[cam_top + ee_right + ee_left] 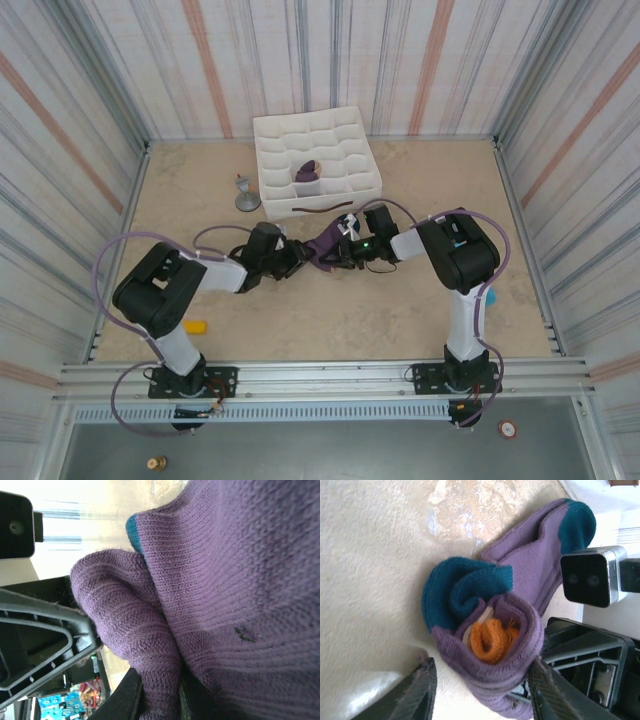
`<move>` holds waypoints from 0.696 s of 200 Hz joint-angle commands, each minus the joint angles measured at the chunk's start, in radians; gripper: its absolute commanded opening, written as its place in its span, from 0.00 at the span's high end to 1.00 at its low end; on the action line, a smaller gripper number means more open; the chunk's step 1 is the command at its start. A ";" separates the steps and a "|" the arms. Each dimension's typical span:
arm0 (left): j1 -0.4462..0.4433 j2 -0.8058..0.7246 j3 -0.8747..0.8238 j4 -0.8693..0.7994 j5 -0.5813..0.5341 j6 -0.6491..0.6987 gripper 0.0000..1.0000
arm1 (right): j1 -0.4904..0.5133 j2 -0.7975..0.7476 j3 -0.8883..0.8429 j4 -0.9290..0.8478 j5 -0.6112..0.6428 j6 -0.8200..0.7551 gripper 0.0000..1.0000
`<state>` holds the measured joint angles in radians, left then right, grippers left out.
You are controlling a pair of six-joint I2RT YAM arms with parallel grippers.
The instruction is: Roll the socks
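**Socks (325, 245): half-rolled at table centre, roll may unwind**

I see the socks on the table (400, 315) at its centre, just in front of the white compartment box (365, 185) and between both grippers. One rolled bundle (307, 172) sits in a middle compartment of that box.

Hazards, largest item first:

1. Box. It stands just beyond the work point. I judge that a forward push by either arm could shove it.
2. Right gripper (157, 685). It is pinched on a fold of purple knit. If that pinch slips, the unrolled tail goes slack and the roll loosens.
3. Left gripper (482, 664). Its fingers stand spread to either side of the roll. One touches the knit and the other is just beside it, with no squeeze that I can confirm. An off-centre squeeze could flatten the roll or squirt it sideways. The two grippers are very near each other, so finger contact is possible.
4. Orange cuff (490, 640). It lies exposed in the roll's core beside the teal heel (455, 592). Uneven pressure could push it out of the open end.

Writing: I can read no brand, label or text on the socks, the box or the grippers. A coloured patch low in the right wrist view is too blurred to read.
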<state>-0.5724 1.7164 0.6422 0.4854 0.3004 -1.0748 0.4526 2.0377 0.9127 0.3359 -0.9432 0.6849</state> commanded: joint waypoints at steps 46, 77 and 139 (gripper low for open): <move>-0.006 0.075 0.037 -0.034 -0.056 -0.040 0.73 | -0.017 0.068 -0.057 -0.193 0.160 0.041 1.00; -0.002 0.066 0.072 -0.163 -0.040 -0.020 0.93 | -0.015 0.019 -0.056 -0.200 0.169 0.004 0.83; 0.016 0.004 0.129 -0.432 0.011 0.043 1.00 | 0.043 -0.227 -0.027 -0.370 0.330 -0.188 0.49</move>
<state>-0.5762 1.7428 0.7650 0.2871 0.3073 -1.0790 0.4675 1.8946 0.9039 0.1616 -0.7895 0.6147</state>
